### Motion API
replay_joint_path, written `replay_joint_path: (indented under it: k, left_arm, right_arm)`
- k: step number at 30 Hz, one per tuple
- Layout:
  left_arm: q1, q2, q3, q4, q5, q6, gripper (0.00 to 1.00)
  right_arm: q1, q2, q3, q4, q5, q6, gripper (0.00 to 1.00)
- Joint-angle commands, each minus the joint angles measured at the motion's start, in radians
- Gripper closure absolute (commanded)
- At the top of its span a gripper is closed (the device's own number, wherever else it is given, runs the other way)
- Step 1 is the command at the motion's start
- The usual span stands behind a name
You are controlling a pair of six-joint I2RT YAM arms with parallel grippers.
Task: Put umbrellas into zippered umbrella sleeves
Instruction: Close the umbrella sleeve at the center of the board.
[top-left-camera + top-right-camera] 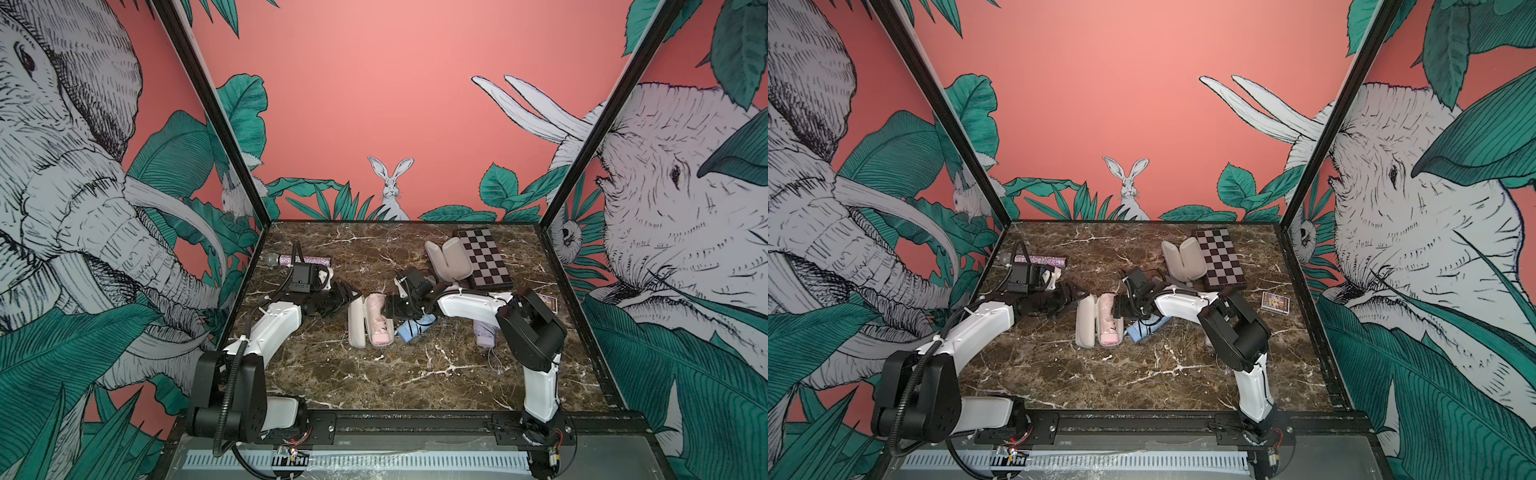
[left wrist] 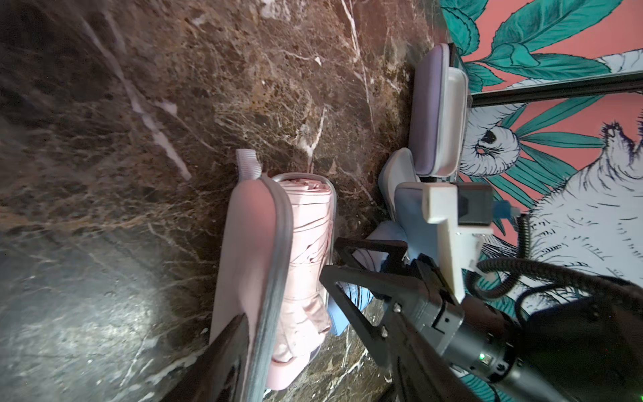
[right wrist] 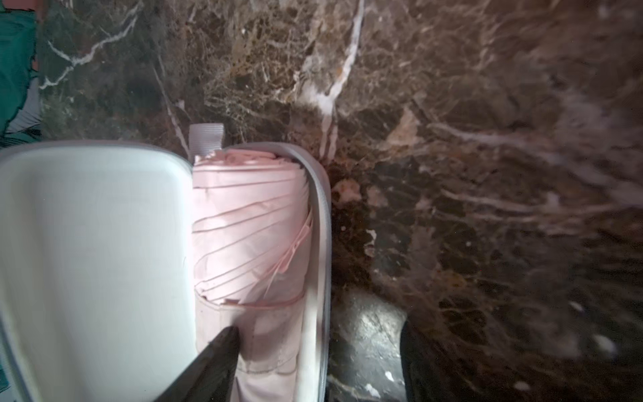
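The pink sleeve (image 1: 356, 324) lies open mid-table, its lid raised on the left side. The pink umbrella (image 1: 380, 320) rests inside its other half, also seen in the right wrist view (image 3: 250, 229). My left gripper (image 1: 353, 297) is open at the lid's outer side. My right gripper (image 1: 388, 307) is open too, straddling the sleeve's rim (image 3: 322, 243) by the umbrella's middle. A blue umbrella (image 1: 411, 330) and a lilac umbrella (image 1: 486, 334) lie under the right arm. The lilac sleeve (image 1: 451, 259) stands open at the back. A blue sleeve (image 2: 407, 215) shows behind the right wrist.
A checkered board (image 1: 484, 257) lies at the back right with the lilac sleeve leaning against it. A glittery microphone (image 1: 307, 262) lies at the back left behind the left wrist. A small card box (image 1: 1276, 301) sits near the right wall.
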Motion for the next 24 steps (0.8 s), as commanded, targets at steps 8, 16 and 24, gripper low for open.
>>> replay_joint_path:
  k: [8, 16, 24]
  left_arm:
    - [-0.094, 0.06, 0.01, 0.127, 0.019, -0.096, 0.34]
    - [-0.098, 0.124, -0.039, 0.204, 0.006, -0.072, 0.47]
    - [-0.097, 0.192, -0.077, 0.335, 0.01, -0.113, 0.64]
  right_arm:
    - [-0.023, -0.028, -0.132, 0.316, -0.172, 0.247, 0.25]
    - [-0.061, -0.025, -0.241, 0.629, -0.259, 0.406, 0.17]
    - [-0.044, 0.022, -0.209, 0.544, -0.271, 0.339, 0.08]
